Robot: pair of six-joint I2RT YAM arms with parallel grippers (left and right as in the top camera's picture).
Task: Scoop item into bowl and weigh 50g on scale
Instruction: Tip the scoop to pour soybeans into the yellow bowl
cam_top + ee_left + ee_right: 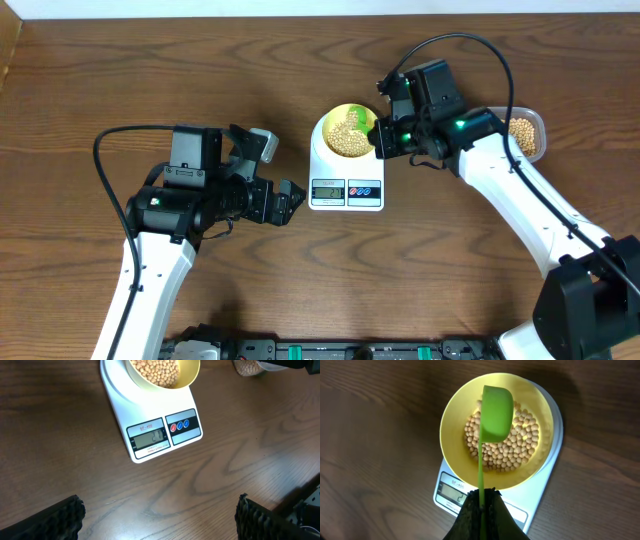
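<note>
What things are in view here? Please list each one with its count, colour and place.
beans: many, tan, in the bowl; more in the tub
bowl: one, pale yellow, on the scale
scale: one, white, mid-table
scoop: one, green, over the bowl
tub: one, clear, right of the scale
table: one, brown wood, under everything
left gripper: one, black, open, left of the scale
right gripper: one, black, shut on the scoop handle

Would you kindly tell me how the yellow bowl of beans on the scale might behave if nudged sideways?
The bowl looks smooth and rests loose on the glossy scale, so it would probably slide. Being wide and shallow, it seems unlikely to tip. The beans are round and loose, so a jolt might spill some.
</note>
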